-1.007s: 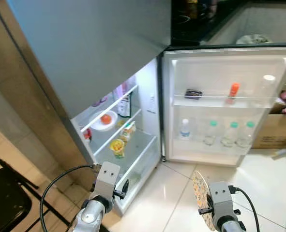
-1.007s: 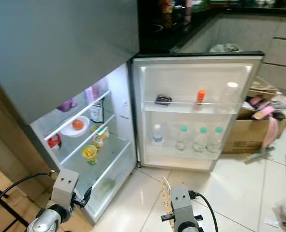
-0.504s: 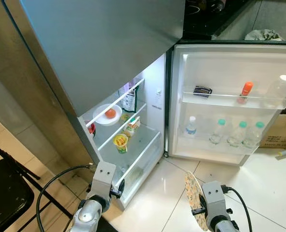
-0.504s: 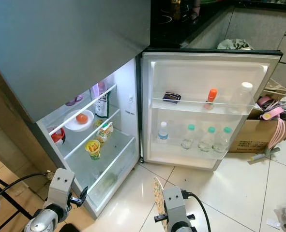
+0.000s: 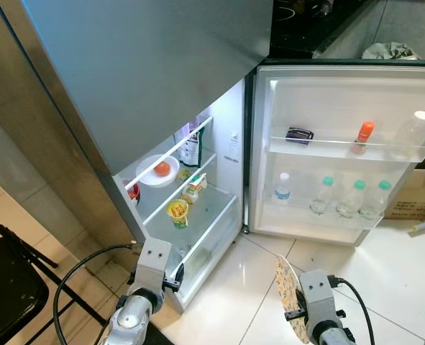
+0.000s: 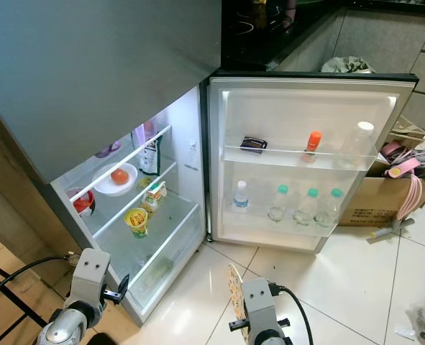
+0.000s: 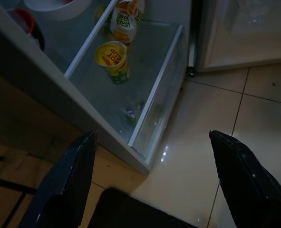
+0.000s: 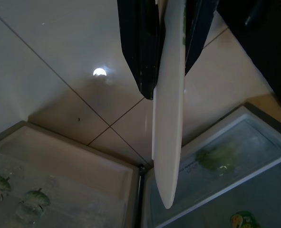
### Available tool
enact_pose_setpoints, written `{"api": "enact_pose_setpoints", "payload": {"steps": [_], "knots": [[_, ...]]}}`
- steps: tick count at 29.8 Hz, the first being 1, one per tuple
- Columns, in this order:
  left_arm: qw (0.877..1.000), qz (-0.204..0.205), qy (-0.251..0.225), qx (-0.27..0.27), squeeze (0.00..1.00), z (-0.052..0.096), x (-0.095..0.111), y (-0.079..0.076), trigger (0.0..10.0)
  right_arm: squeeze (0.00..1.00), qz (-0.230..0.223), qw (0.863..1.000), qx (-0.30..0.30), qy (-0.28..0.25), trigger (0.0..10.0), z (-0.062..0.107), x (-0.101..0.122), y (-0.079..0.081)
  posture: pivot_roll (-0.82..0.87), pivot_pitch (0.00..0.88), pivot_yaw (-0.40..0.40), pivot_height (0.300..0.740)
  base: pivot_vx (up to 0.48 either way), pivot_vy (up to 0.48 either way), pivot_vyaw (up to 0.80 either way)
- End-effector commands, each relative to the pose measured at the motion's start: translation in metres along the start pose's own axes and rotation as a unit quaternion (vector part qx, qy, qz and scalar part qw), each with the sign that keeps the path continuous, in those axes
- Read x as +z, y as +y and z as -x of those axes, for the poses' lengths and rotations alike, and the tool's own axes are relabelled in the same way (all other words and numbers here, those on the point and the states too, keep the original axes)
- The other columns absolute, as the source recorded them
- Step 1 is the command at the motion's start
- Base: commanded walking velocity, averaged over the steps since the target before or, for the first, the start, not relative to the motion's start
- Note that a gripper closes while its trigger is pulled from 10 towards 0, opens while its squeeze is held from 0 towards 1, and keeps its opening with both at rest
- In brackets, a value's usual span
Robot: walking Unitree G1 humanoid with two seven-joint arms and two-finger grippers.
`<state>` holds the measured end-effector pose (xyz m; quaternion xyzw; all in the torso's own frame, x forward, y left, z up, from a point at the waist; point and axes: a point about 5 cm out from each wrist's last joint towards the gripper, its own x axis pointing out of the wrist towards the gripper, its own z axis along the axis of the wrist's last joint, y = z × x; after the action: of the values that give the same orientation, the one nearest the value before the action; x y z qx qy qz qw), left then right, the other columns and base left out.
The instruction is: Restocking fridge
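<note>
The fridge (image 5: pixel 219 144) stands with its door (image 5: pixel 341 93) swung wide. Its shelves hold a white dish with a red fruit (image 5: pixel 157 170), a yellow cup (image 5: pixel 177 212) and a juice carton (image 5: pixel 193 188). Door racks carry several water bottles (image 5: pixel 320 195) and an orange-capped bottle (image 5: pixel 364 135). My right gripper (image 8: pixel 170 78) is shut on a thin patterned plate (image 5: pixel 290 298), held edge-up low over the floor tiles. My left gripper (image 7: pixel 152 137) is open and bare, near the fridge's lower front corner, with the yellow cup (image 7: pixel 112 60) beyond it.
A clear crisper drawer (image 5: pixel 216 233) juts out at the fridge's bottom. At the right, past the door, stands a cardboard box (image 5: pixel 413 198) with pink things. A black chair (image 5: pixel 3 287) and a wooden panel (image 5: pixel 39 165) are on the left. Pale floor tiles (image 5: pixel 385 273) lie ahead.
The whole picture has shifted a little since a second ago, so the camera moved. Both grippers keep their poses, and the plate stays held.
</note>
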<state>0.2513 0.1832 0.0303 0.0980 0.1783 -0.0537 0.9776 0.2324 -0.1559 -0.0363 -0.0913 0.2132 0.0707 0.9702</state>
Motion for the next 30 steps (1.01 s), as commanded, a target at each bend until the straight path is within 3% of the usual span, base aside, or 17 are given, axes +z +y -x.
{"api": "enact_pose_setpoints", "payload": {"steps": [1,13,30], "knots": [[1.000,0.003,0.015,0.003,0.00,0.0019,-0.0079,-0.0026,10.0,0.00,0.009,1.000,0.003,0.001,10.0,0.0011,-0.0012,0.0010,-0.07,0.081,0.049,0.737,0.000,-0.446,0.64],[1.000,0.004,0.014,0.008,0.00,0.0013,-0.0074,-0.0016,10.0,0.00,0.005,1.000,-0.001,0.005,10.0,0.0015,-0.0027,0.0003,-0.07,0.081,0.048,0.737,0.000,-0.444,0.57],[1.000,0.006,0.013,0.011,0.00,0.0008,-0.0063,-0.0015,10.0,0.00,-0.008,1.000,0.005,0.009,10.0,0.0017,-0.0036,0.0016,-0.07,0.082,0.047,0.737,0.000,-0.436,0.00]]}}
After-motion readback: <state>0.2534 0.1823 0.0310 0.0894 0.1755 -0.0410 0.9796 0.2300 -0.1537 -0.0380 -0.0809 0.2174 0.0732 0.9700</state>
